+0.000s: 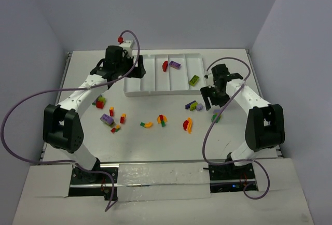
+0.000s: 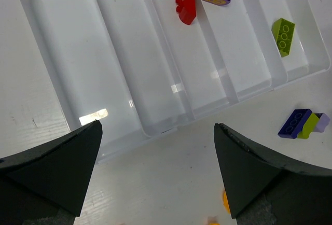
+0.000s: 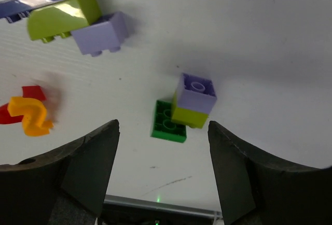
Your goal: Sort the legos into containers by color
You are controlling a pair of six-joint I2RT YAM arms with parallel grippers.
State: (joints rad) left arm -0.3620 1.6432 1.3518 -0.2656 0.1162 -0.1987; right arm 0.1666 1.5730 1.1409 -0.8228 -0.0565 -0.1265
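Near the right side of the surface (image 3: 259, 38), a lilac, lime and green lego cluster (image 3: 182, 112) lay beneath the right gripper (image 3: 163, 126), which was spread and empty. Closing on one brick alone would likely separate the colours. The left gripper (image 2: 157, 125) hovered spread over the tray (image 2: 155, 129).

Plain pale bluish-grey walls (image 1: 176, 7) close in on three sides of a white table (image 1: 155, 144). Soft, even light glints off a glossy strip (image 1: 155, 176) along its near edge.
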